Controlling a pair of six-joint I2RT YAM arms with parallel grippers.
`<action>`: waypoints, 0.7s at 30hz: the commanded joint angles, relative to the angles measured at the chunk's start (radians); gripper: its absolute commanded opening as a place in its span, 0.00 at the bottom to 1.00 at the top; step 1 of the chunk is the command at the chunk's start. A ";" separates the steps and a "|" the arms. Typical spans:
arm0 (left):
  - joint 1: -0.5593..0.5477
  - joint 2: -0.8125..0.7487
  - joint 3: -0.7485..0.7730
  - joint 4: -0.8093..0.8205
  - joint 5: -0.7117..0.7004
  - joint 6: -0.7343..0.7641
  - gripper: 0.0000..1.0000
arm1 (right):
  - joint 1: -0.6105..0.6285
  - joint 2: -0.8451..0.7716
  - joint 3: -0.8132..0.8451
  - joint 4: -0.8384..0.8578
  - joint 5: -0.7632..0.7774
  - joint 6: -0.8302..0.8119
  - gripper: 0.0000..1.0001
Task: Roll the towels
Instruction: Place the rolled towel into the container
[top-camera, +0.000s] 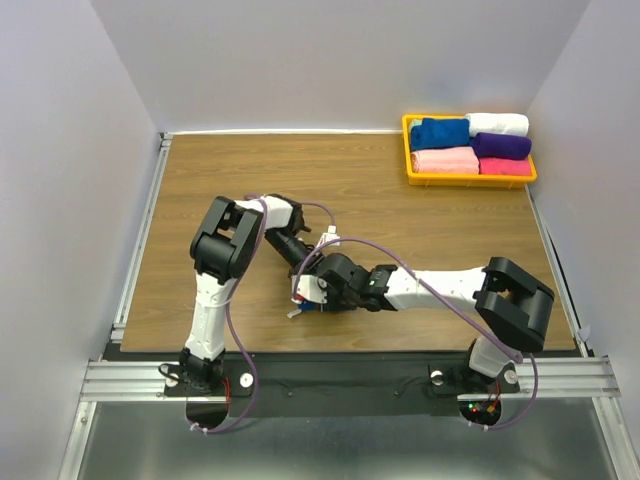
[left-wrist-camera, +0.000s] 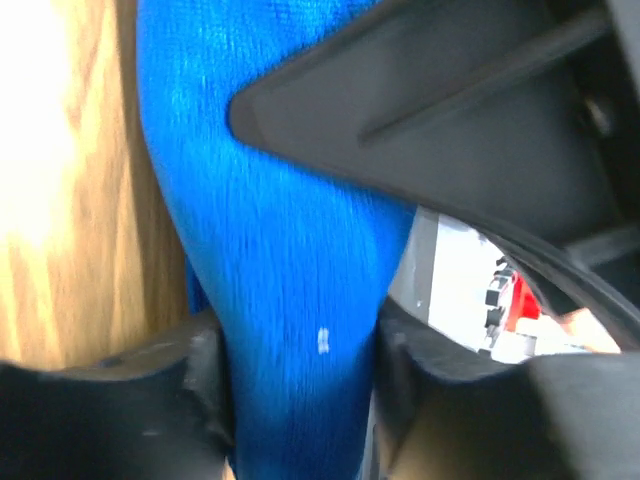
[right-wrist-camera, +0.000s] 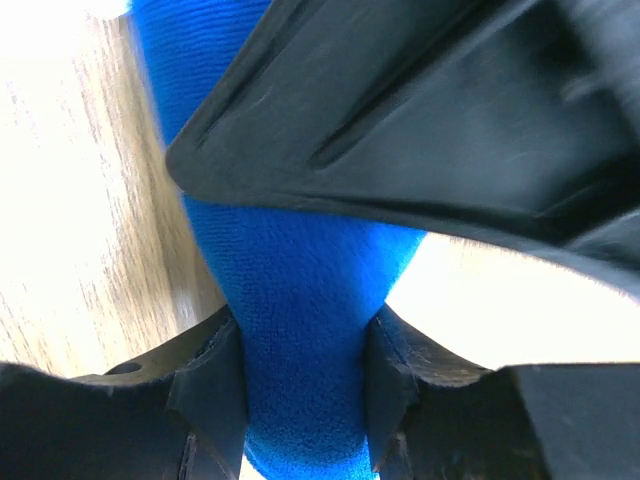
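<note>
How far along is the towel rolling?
Done: the first blue towel looks rolled and sits in the yellow bin. In hand: the second blue towel is pinched by the right gripper at mid-table, while the left gripper is opening to let it go. Left: finishing that roll. The arms hide how far it is wound, and it is not yet in the bin.

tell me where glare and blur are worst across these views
Left wrist: the table is blown out to near white at left, and the towel looks smeared. Right wrist: the table is washed out at left and a patch at mid-right is plain white, but the towel's weave is fairly crisp near the bottom. Top external: even light, sharp, no glare.
</note>
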 joint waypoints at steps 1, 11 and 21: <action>0.077 -0.115 0.040 0.021 -0.109 0.052 0.69 | -0.001 -0.030 -0.058 -0.015 -0.006 0.034 0.01; 0.309 -0.284 0.210 0.039 -0.195 -0.030 0.99 | -0.256 -0.096 0.028 -0.161 -0.226 0.282 0.00; 0.327 -0.512 0.152 0.309 -0.161 -0.302 0.99 | -0.648 -0.013 0.379 -0.270 -0.435 0.593 0.01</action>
